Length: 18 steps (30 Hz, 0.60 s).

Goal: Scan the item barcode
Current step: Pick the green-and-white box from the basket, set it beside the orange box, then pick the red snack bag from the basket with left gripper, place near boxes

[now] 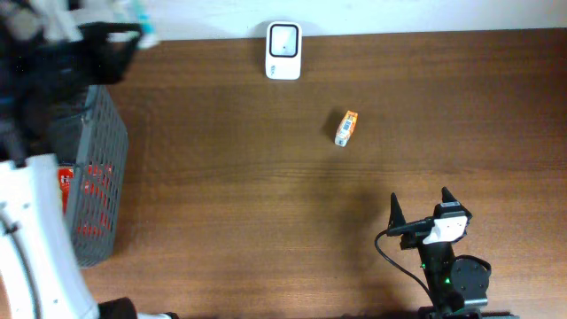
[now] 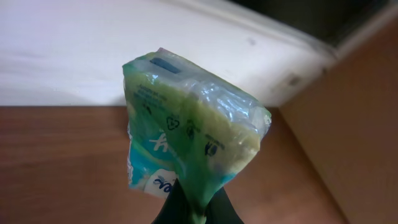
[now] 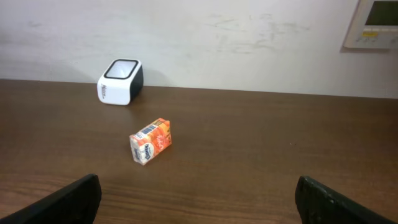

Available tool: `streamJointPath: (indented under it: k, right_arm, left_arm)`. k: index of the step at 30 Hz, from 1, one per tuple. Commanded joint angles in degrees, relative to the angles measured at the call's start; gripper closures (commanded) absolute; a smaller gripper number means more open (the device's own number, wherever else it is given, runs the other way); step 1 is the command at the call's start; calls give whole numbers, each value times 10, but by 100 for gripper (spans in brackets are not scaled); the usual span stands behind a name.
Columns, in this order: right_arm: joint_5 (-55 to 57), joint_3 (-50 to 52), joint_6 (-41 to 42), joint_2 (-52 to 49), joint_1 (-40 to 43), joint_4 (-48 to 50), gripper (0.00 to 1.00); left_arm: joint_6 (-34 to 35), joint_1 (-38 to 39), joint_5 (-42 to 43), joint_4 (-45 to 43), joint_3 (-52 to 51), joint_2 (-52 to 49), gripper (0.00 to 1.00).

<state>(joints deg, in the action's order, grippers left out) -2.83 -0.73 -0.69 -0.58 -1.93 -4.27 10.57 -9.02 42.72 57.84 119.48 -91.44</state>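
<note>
Holding the packet (image 2: 186,134) is the step in hand. The left gripper (image 2: 193,210) has its jaws pressed together on the packet's lower seam, pinching the film to a narrow neck. The packet is a soft green and teal plastic pack and stands upright above the fingers, clear of the table (image 1: 266,221). In the overhead view it sits at the far left corner, above the table's far edge and well apart from the scanner (image 1: 283,50).

Judged from this position, the pick is complete and the presentation to the scanner is not yet done. The next move calls for carrying the packet rightward and setting it down on the table beside the orange carton. No barcode can be made out on the side facing the wrist camera, only small printed marks, so a rotation of the wrist may be needed. The grip is on thin film alone, so the pack may swing or slip during transit.

The right gripper (image 1: 420,202) rests at the near edge with its jaws spread wide and nothing between them. Beyond it a small orange carton (image 1: 346,128) lies on the table, between that gripper and the scanner, apart from both.

One container is present: a grey mesh basket (image 1: 111,142) at the left side. Red packaging shows through its wall. The count of items inside cannot be told.
</note>
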Motion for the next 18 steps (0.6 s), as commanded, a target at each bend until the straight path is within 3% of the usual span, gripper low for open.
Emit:
streamJointPath:
  k: [1,5,10,13,14,15,18]
  right_arm:
    - [-3,4,-4,3,-3,-1,1]
    - [-3,4,-4,3,-3,-1,1]
    - [-3,4,-4,3,-3,-1,2]
    - [-3,4,-4,3,-3,-1,2]
    - [-3,4,-4,3,-3,-1,2]
    - [-3,4,-4,3,-3,0,2]
    - [-3,4,-4,3,-3,-1,1]
  left_arm:
    - [7,132,-36,1,-19,-72,100]
    - [5,284,-99,-10,-19,-236,98]
    - [0,364,-100,-71,-19,-393,100]
    - [0,368,-100,-88,-19,-436,70]
    - [0,368,-100,-90,-19,-438,27]
    - [0,368,-100,-98,-18,-438,20]
    - [0,343,-93,-73,12,-429,22]
